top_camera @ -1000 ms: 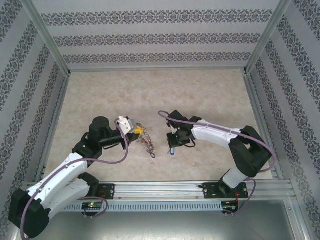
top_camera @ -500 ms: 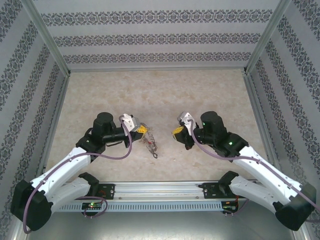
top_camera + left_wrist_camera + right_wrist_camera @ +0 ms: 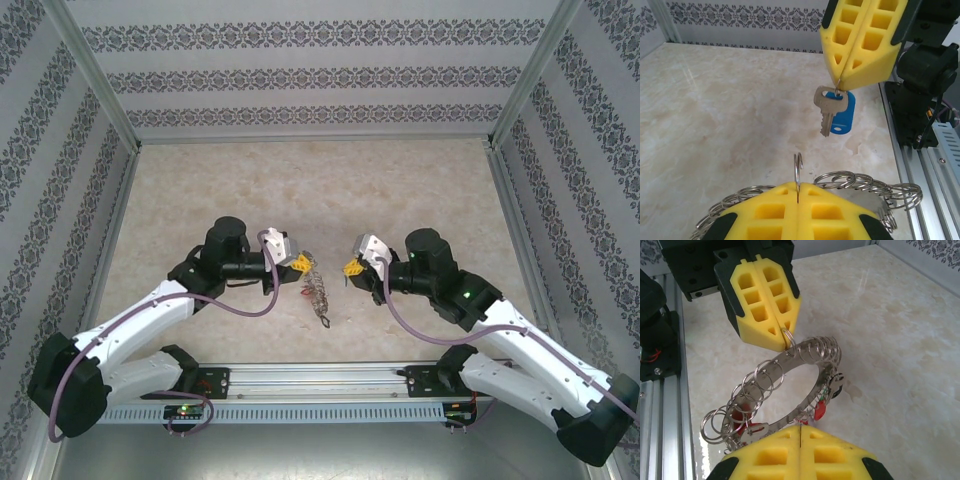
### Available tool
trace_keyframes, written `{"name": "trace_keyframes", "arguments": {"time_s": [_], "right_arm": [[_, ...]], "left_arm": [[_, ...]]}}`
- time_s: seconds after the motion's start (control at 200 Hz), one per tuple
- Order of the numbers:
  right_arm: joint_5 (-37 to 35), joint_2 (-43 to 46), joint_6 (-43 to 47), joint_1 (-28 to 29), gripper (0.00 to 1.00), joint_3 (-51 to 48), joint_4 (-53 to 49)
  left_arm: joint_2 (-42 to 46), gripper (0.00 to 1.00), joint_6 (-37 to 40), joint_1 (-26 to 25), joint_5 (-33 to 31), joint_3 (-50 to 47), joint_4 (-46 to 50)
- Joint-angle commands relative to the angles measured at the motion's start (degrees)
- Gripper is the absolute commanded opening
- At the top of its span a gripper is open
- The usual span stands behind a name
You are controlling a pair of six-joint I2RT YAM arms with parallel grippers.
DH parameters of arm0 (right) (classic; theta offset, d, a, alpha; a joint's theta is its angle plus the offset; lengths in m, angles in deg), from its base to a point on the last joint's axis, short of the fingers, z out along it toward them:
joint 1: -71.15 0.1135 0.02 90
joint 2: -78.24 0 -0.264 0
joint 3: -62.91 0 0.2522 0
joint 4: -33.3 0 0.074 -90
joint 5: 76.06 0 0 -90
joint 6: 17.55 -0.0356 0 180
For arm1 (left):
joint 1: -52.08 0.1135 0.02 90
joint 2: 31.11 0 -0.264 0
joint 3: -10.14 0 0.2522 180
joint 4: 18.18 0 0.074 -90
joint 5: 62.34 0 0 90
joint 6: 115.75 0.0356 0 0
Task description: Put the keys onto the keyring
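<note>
My left gripper (image 3: 298,263) is shut on one small split ring (image 3: 798,172) of the keyring (image 3: 318,287). The keyring hangs below it above the table, a grey band (image 3: 783,360) fringed with wire rings, red tags and a few keys. Facing it, a short gap to the right, my right gripper (image 3: 350,268) is shut on the ring of a silver key (image 3: 829,107) with a blue tag (image 3: 844,114), which dangles under its yellow fingertips (image 3: 855,75). In the right wrist view the left gripper (image 3: 782,342) holds the keyring's top, and my right gripper (image 3: 800,429) hides its own key.
The marbled tabletop (image 3: 300,190) is fenced by patterned walls (image 3: 300,80) on three sides. An aluminium rail (image 3: 320,378) with both arm bases runs along the near edge. Purple cables loop over each wrist.
The right arm has risen from the table with the blue-tagged key and turned its gripper toward the left one. The left gripper has carried the keyring to the right, closing the gap.
</note>
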Motion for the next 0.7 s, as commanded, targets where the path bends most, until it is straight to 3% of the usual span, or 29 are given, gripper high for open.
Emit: {"name": "trace_keyframes", "arguments": {"time_s": [0.0,0.699], "right_arm": [[-4.33,-1.43,3.04,2.24,0.0,2.3,1.31],[1.11,-10.01,-0.22,5.02,0.0,6.95,6.4]], "left_arm": [[-0.75,0.0,2.04,-1.06,2.5,2.9,-1.42],[-2.6,0.0,0.05,-2.75,-2.06,1.59,-5.86]]}}
